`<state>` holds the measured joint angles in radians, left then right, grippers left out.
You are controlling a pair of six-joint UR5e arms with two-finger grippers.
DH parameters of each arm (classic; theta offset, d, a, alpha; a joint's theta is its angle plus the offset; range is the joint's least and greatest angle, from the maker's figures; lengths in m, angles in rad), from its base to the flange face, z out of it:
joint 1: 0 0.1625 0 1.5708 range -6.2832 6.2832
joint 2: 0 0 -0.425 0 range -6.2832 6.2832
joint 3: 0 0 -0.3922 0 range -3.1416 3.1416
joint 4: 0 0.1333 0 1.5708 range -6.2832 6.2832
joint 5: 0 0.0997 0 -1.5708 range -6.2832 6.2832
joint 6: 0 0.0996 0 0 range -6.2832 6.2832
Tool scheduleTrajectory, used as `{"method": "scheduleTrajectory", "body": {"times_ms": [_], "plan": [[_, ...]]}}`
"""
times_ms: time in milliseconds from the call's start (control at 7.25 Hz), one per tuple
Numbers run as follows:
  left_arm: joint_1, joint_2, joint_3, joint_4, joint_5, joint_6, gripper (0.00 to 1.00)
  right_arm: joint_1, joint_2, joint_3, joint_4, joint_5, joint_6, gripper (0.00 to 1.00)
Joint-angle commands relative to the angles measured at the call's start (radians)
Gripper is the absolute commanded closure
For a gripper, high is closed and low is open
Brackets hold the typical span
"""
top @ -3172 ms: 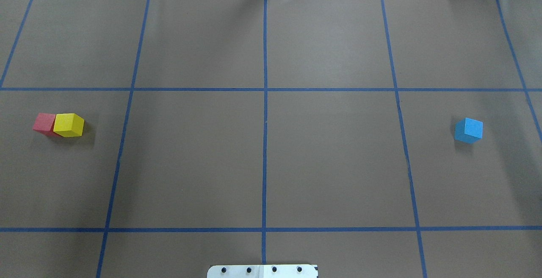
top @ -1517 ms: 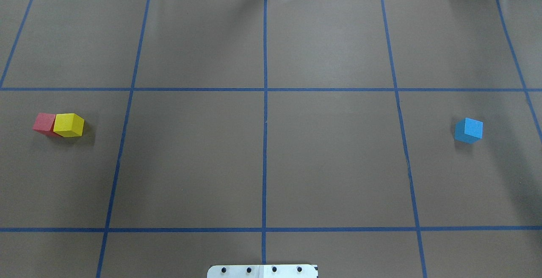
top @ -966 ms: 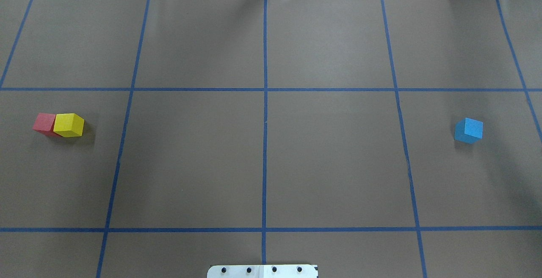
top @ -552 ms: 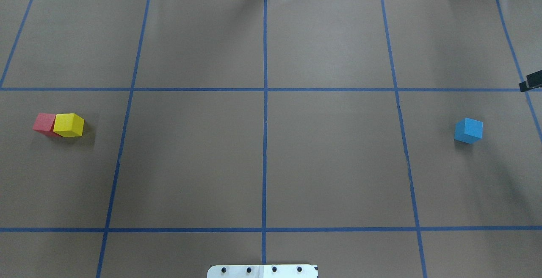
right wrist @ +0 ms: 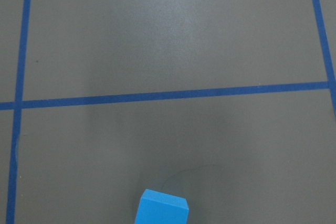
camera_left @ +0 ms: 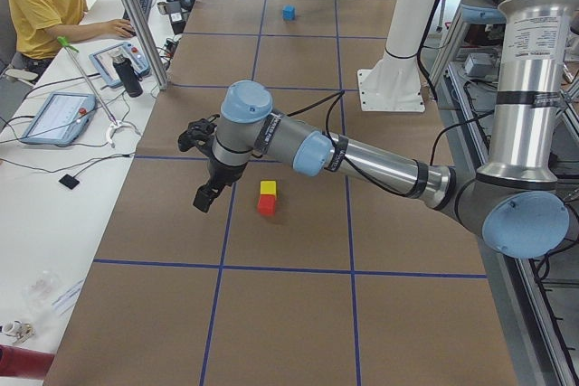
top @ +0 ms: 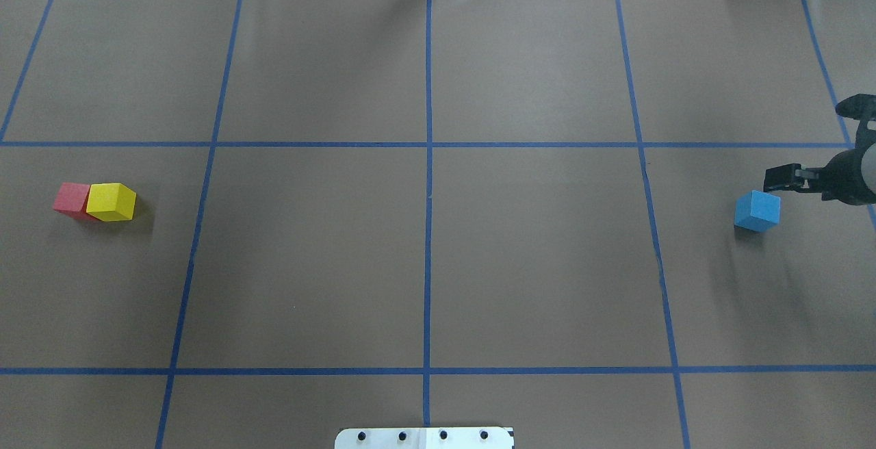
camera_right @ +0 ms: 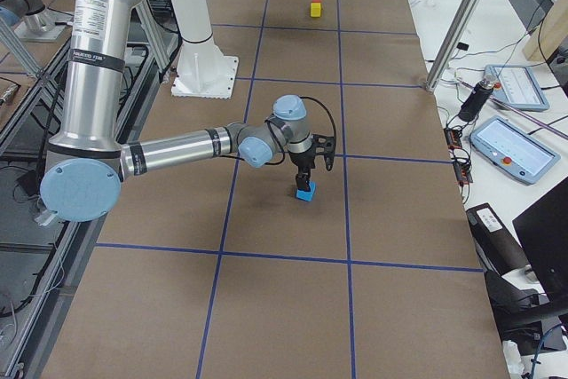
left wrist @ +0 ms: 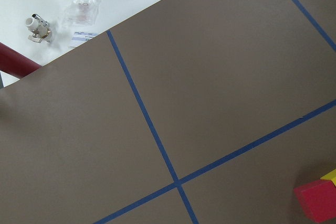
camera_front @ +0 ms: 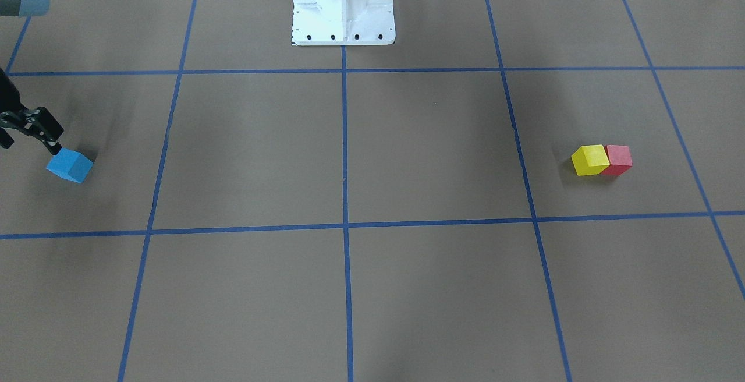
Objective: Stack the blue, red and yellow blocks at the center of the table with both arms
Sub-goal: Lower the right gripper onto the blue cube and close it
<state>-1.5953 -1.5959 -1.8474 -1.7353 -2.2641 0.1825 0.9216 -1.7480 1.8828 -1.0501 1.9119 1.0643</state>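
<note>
Hovering with its jaws apart, the right gripper (camera_front: 30, 140) hangs just over the blue block (top: 756, 211), not yet lowered around it. Whether a fingertip brushes the cube's top I cannot tell. The blue block sits alone far out on the robot's right side of the table (top: 534, 278), well apart from the centre and turned a little against the tape grid (top: 428, 264). It looks like a light, stiff cube with matte faces that should hold well under the pads, so I judge a modest squeeze enough. The sound hold is on two opposite flat sides, with the jaws squared to its slant, never across corners.

The left gripper (camera_left: 206, 194) shows only in a side view, so I cannot tell whether it is parted or closed. It hangs near the yellow block (top: 111, 202) and red block (top: 70, 199), far out on the left. Those two touch side by side, so the shared face is barred. Each probably wants taking by its free pair of sides.
</note>
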Motion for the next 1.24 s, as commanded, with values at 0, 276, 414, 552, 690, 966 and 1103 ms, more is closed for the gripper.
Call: {"method": "scheduleTrajectory", "body": {"times_ms": [0, 276, 414, 552, 690, 966, 1103], "plan": [[0.000, 0.001, -0.003, -0.001, 0.000, 0.002, 0.00, -0.096, -0.007, -0.033, 0.031, -0.095, 0.098, 0.04], [0.000, 0.001, -0.004, -0.001, 0.000, 0.002, 0.00, -0.102, 0.004, -0.121, 0.161, -0.096, 0.100, 0.04], [0.000, 0.001, -0.004, -0.001, 0.000, 0.002, 0.00, -0.105, 0.004, -0.143, 0.180, -0.096, 0.100, 0.04], [0.000, 0.001, -0.004, -0.001, 0.000, 0.002, 0.00, -0.118, 0.004, -0.157, 0.180, -0.096, 0.098, 0.04], [0.000, 0.001, -0.004, -0.003, 0.000, 0.002, 0.00, -0.122, 0.007, -0.157, 0.180, -0.094, 0.100, 0.37], [0.000, 0.002, -0.003, -0.012, 0.000, 0.002, 0.00, -0.124, 0.007, -0.140, 0.180, -0.094, 0.083, 1.00], [0.000, 0.002, -0.003, -0.012, 0.000, 0.002, 0.00, -0.124, 0.012, -0.096, 0.167, -0.084, 0.080, 1.00]]}}
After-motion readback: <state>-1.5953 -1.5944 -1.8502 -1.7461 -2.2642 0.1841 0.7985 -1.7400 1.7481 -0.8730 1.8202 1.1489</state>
